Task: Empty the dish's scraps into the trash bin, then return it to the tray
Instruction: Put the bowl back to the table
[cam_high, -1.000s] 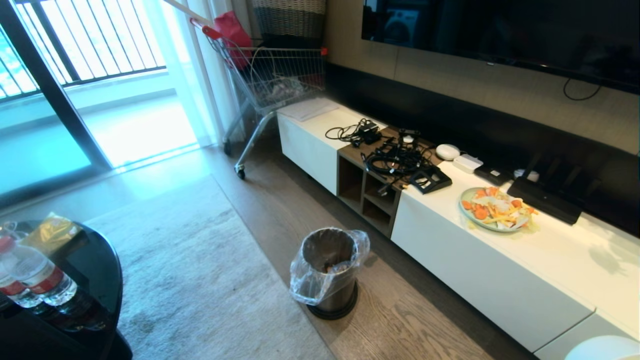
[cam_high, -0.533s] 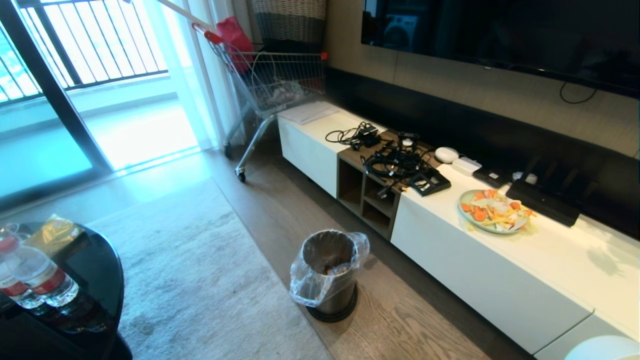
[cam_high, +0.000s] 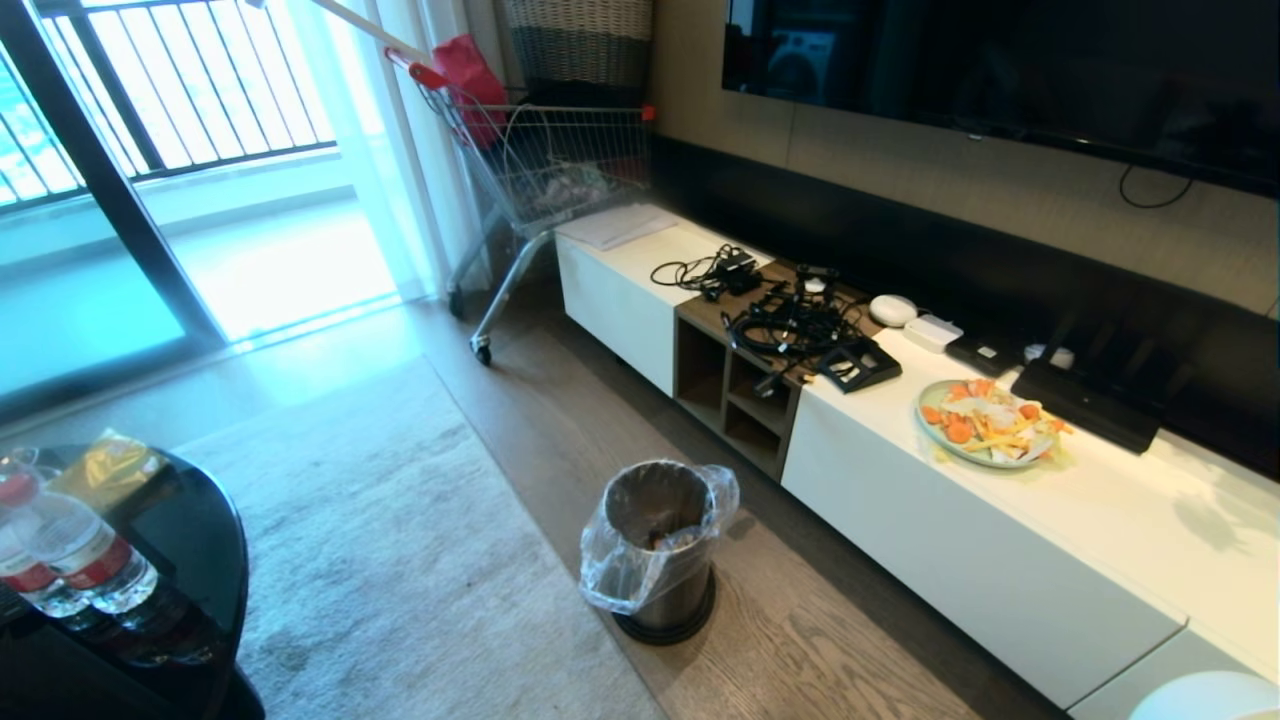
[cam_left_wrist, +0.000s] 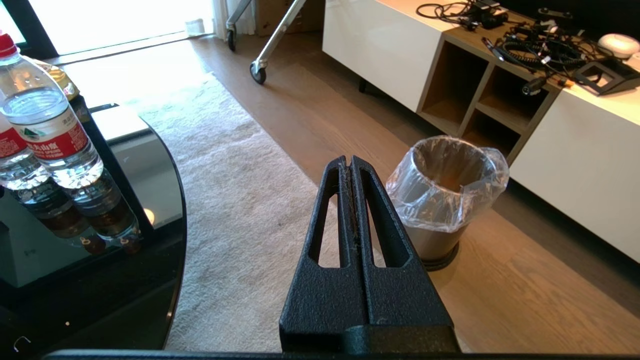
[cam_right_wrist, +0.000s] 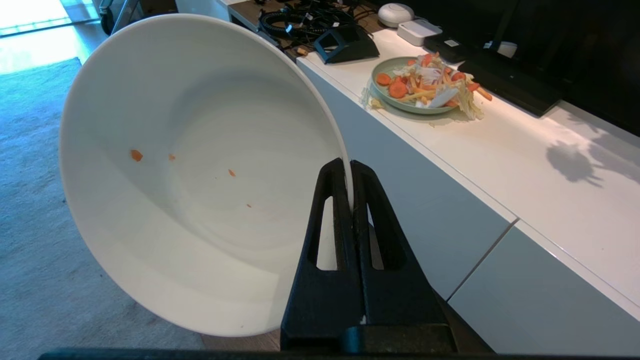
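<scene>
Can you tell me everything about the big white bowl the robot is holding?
The plain white round deep bowl looks like smooth glossy ceramic. It is tipped on its side, showing its inside. Almost empty: only a few tiny orange specks cling there. The black right gripper pinches its thin rim between shut fingers. Nothing else touches it.

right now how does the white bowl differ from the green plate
The white bowl is deep, tipped on edge in the right hand, and holds only a few orange flecks. The green plate is shallow, lies flat on the white cabinet and is heaped with scraps. Both are round.
</scene>
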